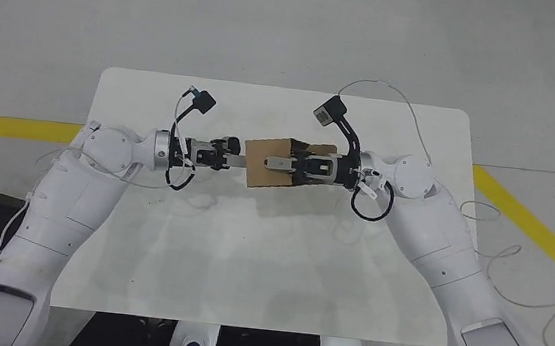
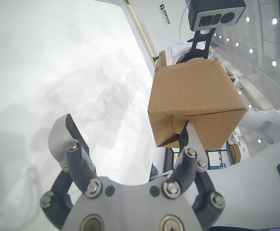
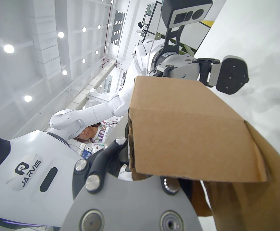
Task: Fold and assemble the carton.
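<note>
— Left gripper [image 2: 128, 120] sits closest to us on this side. Spread or pinched, would you say?

— Spread wide. One of its fingers [image 2: 194, 142] has its tip against the near end of the carton [image 2: 192, 87], right where the folded-in flaps meet. The other finger [image 2: 59, 131] hangs out over the table [image 1: 249, 261] and touches nothing.

— So it isn't gripping anything?

— No, only that single fingertip makes contact. The box is carried by the right gripper [image 1: 283, 164], which is clamped on the opposite end (from above you can see one pale finger lying flat along the top panel).

— Where is the box, then?

— Up in the air between the two wrists, over the middle of the white table and a little toward its far edge, not resting on it. It's brown corrugated card, squared up into a box shape, lying lengthways from one arm to the other.

— Is every end closed?

— The end facing the left gripper looks only partly folded shut, with a seam across it. At the right gripper's end a flap [image 3: 240, 196] stands open beside that gripper. How the rest of that end is folded I can't make out, since the box itself blocks it.

— And the arms?

— Both come in from the sides, roughly level, wrists pointing at each other across the carton.
</note>
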Available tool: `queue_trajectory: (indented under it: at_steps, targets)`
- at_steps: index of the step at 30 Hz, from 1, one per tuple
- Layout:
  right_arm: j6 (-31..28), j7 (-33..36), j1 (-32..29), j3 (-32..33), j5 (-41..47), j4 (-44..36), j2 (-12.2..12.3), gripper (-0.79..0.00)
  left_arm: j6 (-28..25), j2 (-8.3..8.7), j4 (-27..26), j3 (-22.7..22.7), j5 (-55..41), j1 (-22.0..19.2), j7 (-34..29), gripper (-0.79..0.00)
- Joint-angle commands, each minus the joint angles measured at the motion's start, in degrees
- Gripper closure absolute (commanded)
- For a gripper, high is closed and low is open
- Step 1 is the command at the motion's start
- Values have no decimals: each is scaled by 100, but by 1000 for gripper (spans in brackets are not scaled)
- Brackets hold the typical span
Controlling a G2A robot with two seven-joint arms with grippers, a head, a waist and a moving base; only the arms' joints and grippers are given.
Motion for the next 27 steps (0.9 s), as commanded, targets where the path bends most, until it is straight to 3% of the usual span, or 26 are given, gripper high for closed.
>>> queue_trajectory:
  at_steps: [1,15,22,27]
  targets:
    - [-17,11,6,-9,36,18,-10,0,-16,-16,4,44,-37,-18,-5,-785]
    - [-45,51,31,12,70,158,-40,0,-26,-78,124,178,-84,-140,-53,-785]
    - [203,-146,62,-3,-297,579,-33,0,-132,6,197,-95,294,-95,113,-785]
    - [463,-485,117,-200,-609,899,-99,0,-552,88,3,-353,755,63,430,-785]
